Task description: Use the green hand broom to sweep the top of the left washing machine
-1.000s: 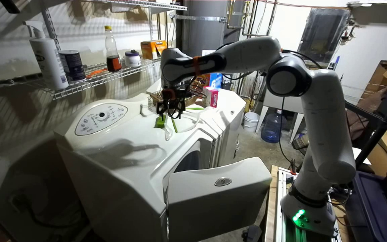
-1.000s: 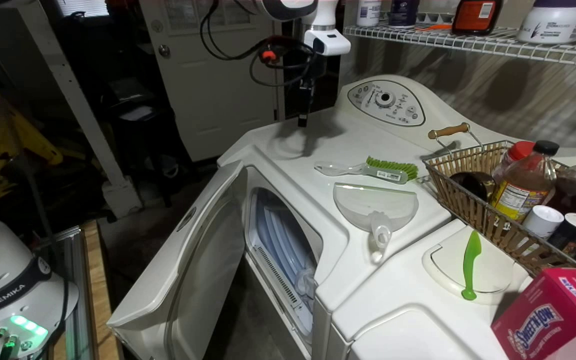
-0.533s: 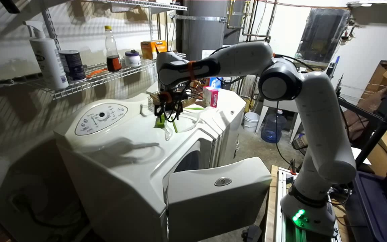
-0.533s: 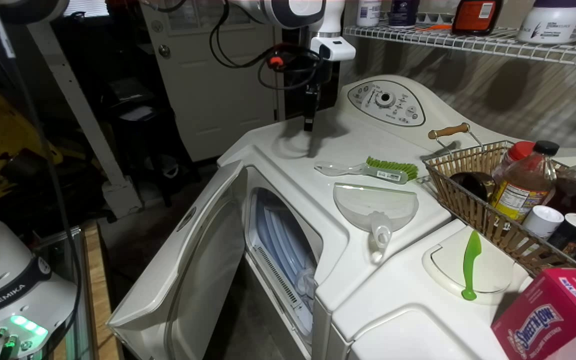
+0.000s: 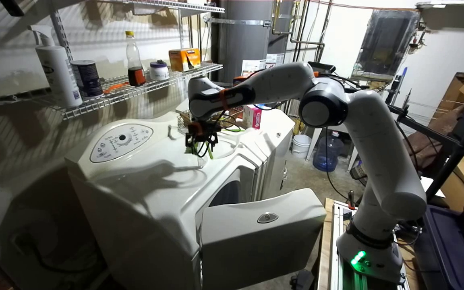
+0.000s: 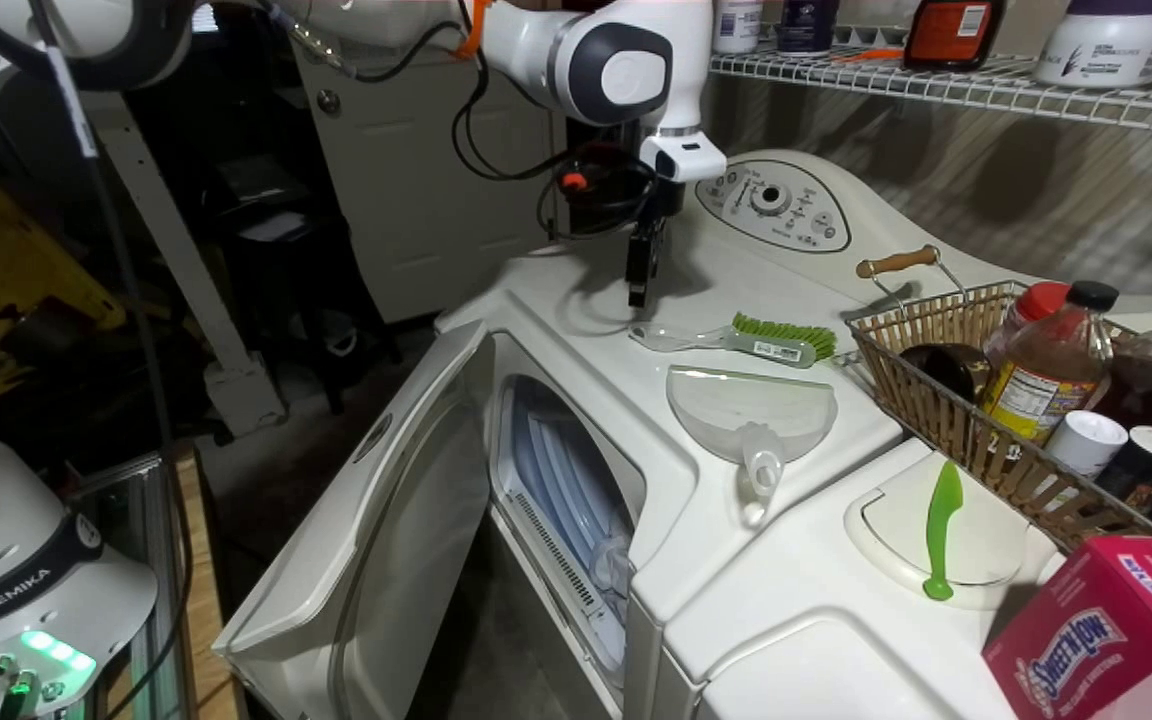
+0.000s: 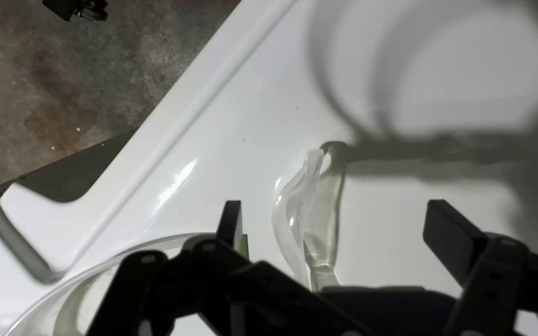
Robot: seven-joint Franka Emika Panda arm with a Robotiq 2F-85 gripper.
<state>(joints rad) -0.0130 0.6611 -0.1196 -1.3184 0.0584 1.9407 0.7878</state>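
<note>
Gripper [image 7: 341, 225]: one, spread; green hand broom [image 6: 751, 343]: one, on left washing machine [image 6: 756, 285]; dustpan [image 6: 751, 405]: one, just alongside

The claw [image 7: 341, 231] is pointing down, its fingers [image 7: 451, 240] standing wide apart. The wrist [image 6: 684, 158] is sitting just above the claw, the forearm [image 5: 282, 82] is sloping up from it, and the green-lit base [image 5: 377, 249] is standing well apart from it.
</note>
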